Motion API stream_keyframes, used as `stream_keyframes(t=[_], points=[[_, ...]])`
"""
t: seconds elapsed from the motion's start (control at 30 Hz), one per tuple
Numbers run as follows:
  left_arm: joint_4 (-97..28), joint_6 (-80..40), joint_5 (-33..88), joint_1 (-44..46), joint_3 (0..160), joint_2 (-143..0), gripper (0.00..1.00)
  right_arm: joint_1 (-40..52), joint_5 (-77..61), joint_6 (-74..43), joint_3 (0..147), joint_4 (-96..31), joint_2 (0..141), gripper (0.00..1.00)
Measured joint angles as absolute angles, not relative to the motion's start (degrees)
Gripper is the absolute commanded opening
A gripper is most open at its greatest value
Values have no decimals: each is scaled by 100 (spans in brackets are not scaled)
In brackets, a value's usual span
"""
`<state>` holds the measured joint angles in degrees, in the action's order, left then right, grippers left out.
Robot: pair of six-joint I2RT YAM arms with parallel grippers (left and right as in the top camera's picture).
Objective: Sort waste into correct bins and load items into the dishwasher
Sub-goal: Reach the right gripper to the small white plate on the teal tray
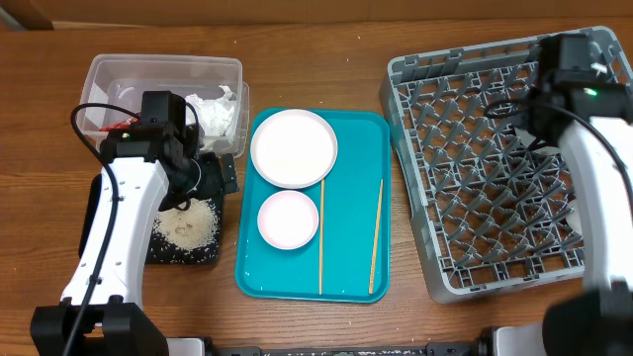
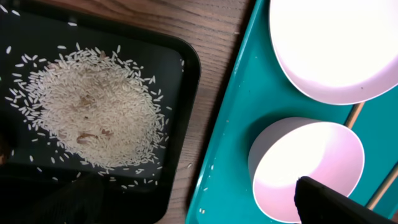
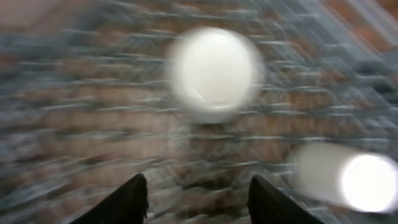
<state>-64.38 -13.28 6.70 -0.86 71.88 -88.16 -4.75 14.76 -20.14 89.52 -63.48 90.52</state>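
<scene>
The left pincer (image 2: 186, 196) is spread and empty above the narrow strip of tabletop (image 2: 211, 37) between the black tray (image 2: 186, 68), where the rice grains (image 2: 93, 112) lie heaped, and the teal tray (image 2: 233, 124). One fingertip (image 2: 323, 202) overlaps the pink bowl (image 2: 305, 168). The right pincer (image 3: 200, 199), also spread and empty, hangs over the grey rack (image 1: 465, 227), above two blurred white round shapes (image 3: 214, 71). The left arm reaches forward along the tabletop's left side.
</scene>
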Motion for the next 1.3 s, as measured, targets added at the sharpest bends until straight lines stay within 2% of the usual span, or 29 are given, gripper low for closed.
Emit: stream_keyframes(t=[0.13, 0.3, 0.5, 0.63, 0.9, 1.1, 1.3], points=[[-6449, -1328, 668, -86, 7188, -8816, 100, -261, -198, -1817, 9052, -6477, 8532, 58], [-6484, -1328, 668, -86, 7188, -8816, 100, 626, -1199, -1737, 8997, -6713, 8650, 63], [-6700, -1332, 676, -198, 7188, -8816, 100, 1868, -1581, -1717, 8768, -6698, 8952, 63], [-6879, -1308, 709, -585, 7188, -8761, 100, 2582, -1660, -1800, 8606, -6534, 9295, 63], [-7085, -1284, 707, -1415, 7190, -8103, 100, 3503, -1695, -2038, 8569, -6252, 10291, 62], [-7076, -1284, 707, -1450, 7188, -8088, 100, 3920, -1691, -2250, 8569, -6042, 10945, 56], [-7030, -1284, 707, -1450, 7188, -8088, 100, 4178, -1691, -2355, 8567, -5841, 11356, 42]])
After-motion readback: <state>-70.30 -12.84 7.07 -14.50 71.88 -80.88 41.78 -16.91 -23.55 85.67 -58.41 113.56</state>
